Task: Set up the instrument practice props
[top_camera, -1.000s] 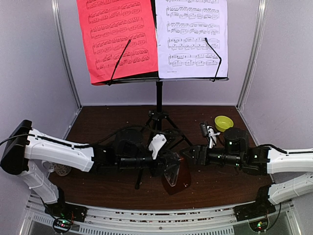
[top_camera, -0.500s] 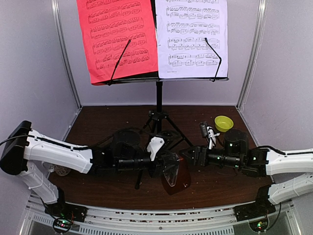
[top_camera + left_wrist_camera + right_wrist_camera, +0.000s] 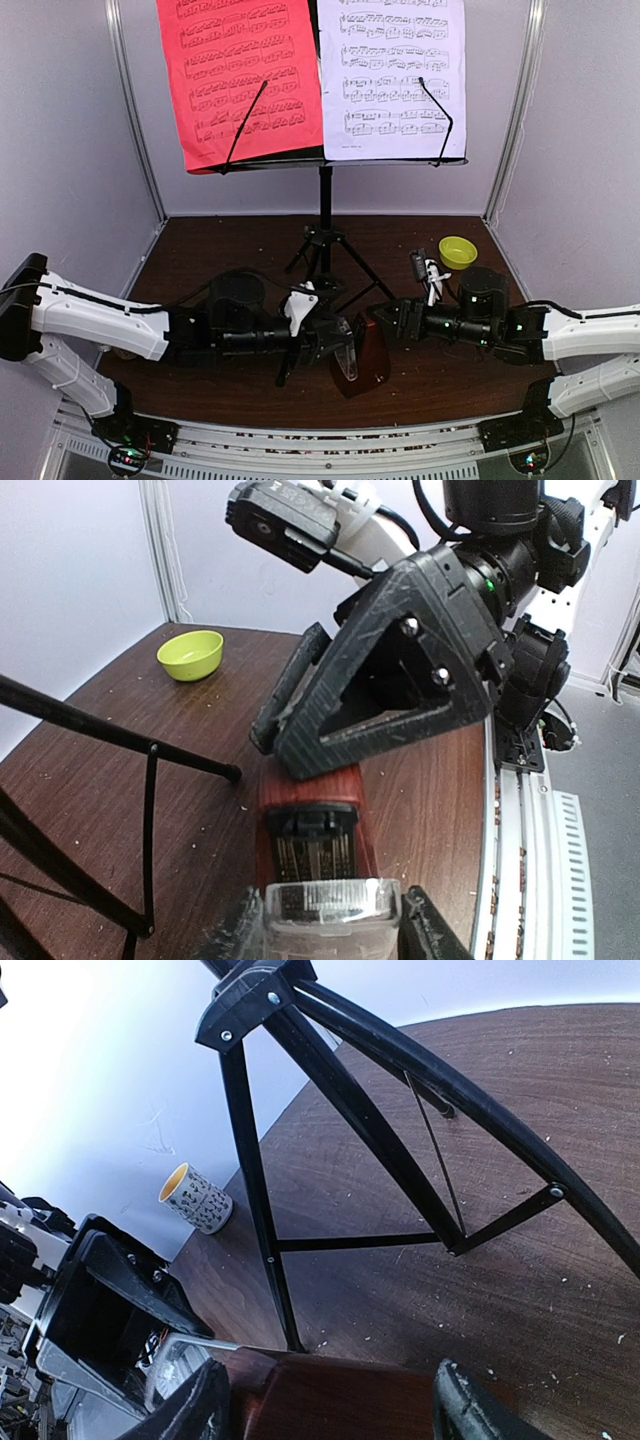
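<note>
Metronome (image 3: 372,362) clamped in right gripper (image 3: 330,1405), clear cover (image 3: 330,912) — in left gripper (image 3: 330,932)

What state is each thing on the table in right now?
music stand, upright, tripod legs spread
red sheet, propped on the stand
white sheet, propped on the stand
metronome, upright, gripped by right fingers
clear cover, held in left fingers
bowl, upright, empty
mug, upright

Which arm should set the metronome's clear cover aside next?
Left. The left claw is closed on the clear cover, so it can probably carry it off directly. The right claw straddles the brown metronome, apparently bracing it.
</note>
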`<action>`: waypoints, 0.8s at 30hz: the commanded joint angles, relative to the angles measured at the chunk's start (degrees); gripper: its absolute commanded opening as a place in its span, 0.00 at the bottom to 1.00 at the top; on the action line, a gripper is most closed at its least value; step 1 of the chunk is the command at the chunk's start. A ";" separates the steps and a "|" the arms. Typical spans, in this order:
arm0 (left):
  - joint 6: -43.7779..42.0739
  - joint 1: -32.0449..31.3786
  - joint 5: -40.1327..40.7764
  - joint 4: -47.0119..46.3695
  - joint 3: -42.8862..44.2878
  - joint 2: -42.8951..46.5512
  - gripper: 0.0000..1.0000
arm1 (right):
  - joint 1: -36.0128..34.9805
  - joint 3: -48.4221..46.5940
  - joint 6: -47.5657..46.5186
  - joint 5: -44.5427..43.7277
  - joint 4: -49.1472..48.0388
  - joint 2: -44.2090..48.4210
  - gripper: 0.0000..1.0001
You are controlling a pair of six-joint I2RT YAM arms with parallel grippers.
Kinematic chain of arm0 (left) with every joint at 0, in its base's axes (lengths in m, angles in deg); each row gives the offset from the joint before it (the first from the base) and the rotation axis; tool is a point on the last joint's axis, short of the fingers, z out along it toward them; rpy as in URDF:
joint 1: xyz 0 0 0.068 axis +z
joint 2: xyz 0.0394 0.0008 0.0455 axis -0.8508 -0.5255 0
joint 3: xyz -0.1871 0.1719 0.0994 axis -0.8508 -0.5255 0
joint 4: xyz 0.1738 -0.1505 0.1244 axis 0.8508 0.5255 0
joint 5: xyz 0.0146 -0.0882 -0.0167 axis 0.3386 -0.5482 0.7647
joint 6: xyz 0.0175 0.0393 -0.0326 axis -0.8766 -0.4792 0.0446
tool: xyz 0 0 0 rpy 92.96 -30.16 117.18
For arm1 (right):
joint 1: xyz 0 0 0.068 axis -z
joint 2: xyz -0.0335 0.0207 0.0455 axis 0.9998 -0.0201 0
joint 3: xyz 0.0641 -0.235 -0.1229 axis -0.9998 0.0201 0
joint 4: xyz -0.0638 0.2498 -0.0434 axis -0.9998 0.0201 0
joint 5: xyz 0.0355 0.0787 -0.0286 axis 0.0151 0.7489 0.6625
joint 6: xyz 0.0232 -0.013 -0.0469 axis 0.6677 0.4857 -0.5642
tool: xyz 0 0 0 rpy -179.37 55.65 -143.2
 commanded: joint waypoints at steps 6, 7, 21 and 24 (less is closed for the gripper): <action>5.97 -0.23 3.89 -1.12 -8.27 13.33 0.10 | 0.58 2.69 -3.23 -3.73 12.66 -1.85 0.69; 7.25 -0.08 5.11 0.04 -9.15 15.34 0.10 | 0.57 2.64 -3.35 -3.47 12.44 -1.89 0.70; 23.87 22.58 16.38 40.29 -10.86 41.36 0.09 | 0.52 -0.63 -4.32 -0.26 12.26 -0.73 0.77; 25.13 31.84 11.50 43.78 -9.33 37.99 0.08 | 0.49 -2.34 -4.43 0.47 12.30 -1.62 0.78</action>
